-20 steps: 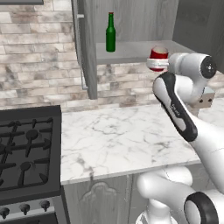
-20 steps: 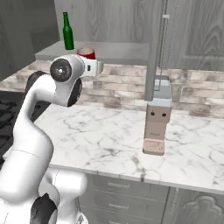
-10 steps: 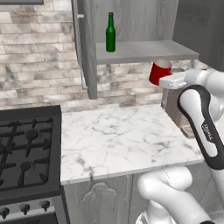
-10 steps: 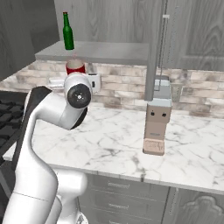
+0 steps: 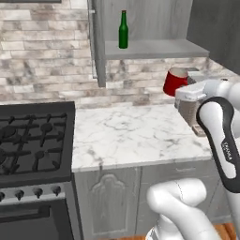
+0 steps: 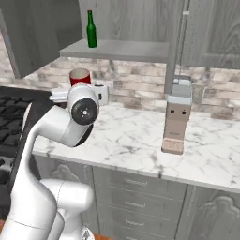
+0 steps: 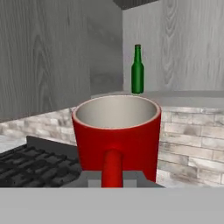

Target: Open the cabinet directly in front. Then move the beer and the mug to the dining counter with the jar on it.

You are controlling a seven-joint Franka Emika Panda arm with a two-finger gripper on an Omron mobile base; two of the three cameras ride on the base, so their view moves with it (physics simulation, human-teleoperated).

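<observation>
The cabinet [image 5: 140, 28] on the wall is open. Its doors are swung out to the sides, and you can see the grey shelf inside.

The beer [image 5: 123, 30] stands up straight on that shelf, toward the left side. It is a thin green bottle with a long neck. From the right base view the beer [image 6: 91, 30] is at the far left of the shelf. In the hand view the beer [image 7: 137, 70] is far behind the mug.

The mug [image 5: 175, 82] is red and is up in the air, over the right part of the counter [image 5: 131, 133]. It is lower than the shelf and out in front of it. It does not touch the counter. In the right base view the mug [image 6: 80, 77] sits just behind the round white end of the arm. In the hand view the mug [image 7: 115, 138] is very close. It stands upright, its inside is pale grey, and its handle points toward the camera.

The claw [image 7: 113, 178] is clamped on the mug. Its grey tips sit on both sides of the handle at the bottom of the mug.

A black stove [image 5: 33, 140] is on the left of the counter. A tan and grey box [image 6: 177, 122] stands on the counter to the right, near the brick wall [image 5: 47, 56].
</observation>
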